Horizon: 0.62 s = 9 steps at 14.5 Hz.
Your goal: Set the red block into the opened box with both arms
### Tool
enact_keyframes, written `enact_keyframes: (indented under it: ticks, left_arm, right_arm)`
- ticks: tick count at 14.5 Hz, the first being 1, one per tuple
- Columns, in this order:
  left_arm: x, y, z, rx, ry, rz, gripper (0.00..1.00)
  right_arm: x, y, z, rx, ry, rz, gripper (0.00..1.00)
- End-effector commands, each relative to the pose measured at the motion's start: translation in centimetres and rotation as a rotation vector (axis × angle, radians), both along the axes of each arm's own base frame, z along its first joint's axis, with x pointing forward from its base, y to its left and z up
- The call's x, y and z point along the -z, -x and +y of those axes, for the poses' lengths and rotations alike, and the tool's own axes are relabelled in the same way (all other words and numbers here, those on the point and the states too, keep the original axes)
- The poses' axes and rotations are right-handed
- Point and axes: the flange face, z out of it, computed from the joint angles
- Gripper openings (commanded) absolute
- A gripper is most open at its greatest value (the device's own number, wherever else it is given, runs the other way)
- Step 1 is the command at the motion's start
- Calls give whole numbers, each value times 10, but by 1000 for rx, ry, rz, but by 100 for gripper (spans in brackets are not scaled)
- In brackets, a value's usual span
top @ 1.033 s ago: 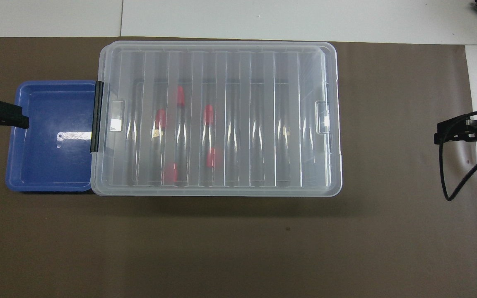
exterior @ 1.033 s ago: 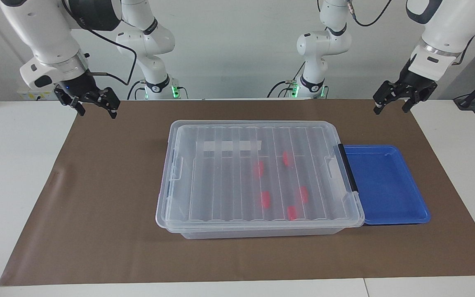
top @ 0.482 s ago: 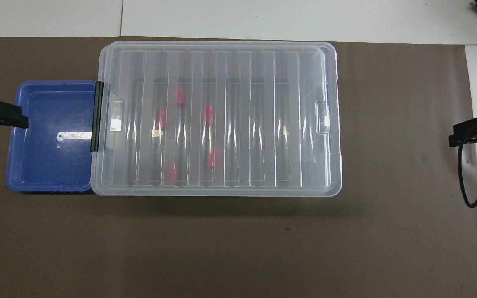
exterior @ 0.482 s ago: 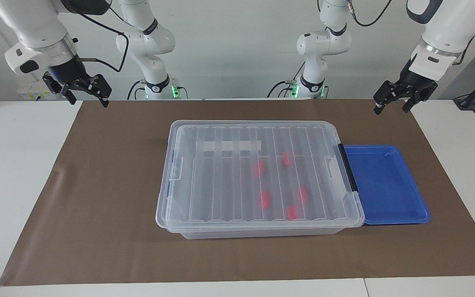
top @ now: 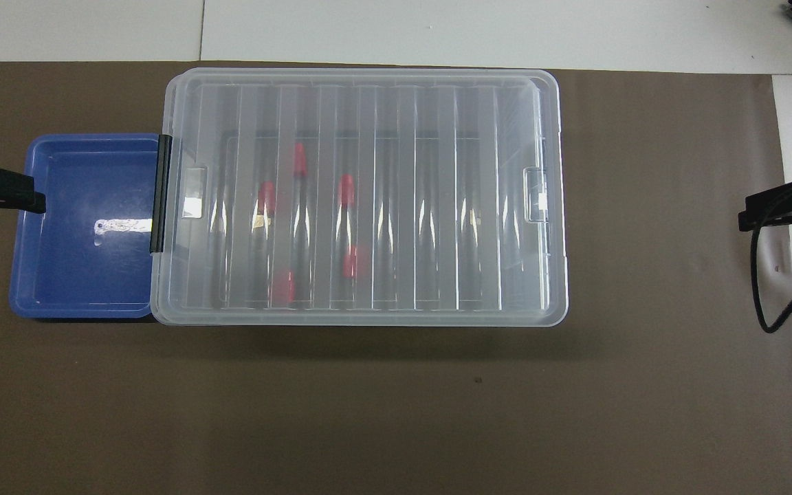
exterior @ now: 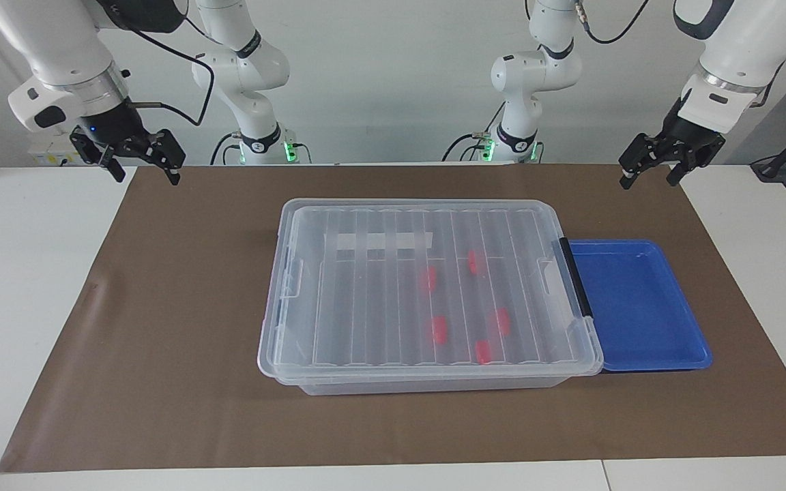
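With both arms' fingers apart, red blocks inside lidded box.

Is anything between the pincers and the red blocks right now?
Yes: the ribbed clear lid lies shut on the box, and all five red blocks sit under it. Both pincers hang open and empty, left pincer over the blue tray's outer edge and right pincer over the brown mat's side edge.

Blocks in box, tray beside.
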Motion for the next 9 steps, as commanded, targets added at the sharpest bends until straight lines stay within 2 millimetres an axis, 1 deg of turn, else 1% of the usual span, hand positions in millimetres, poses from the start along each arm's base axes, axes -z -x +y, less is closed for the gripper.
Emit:
enact_keyframes:
  ticks: [1,9]
  left_arm:
    - [-2,5,4,7,7,-16,100]
    - [-2,5,5,10,-11,-15,100]
  right_arm:
    - [3,1,2,-29,2,7,100]
    - [2,0,5,-24,3,-4,100]
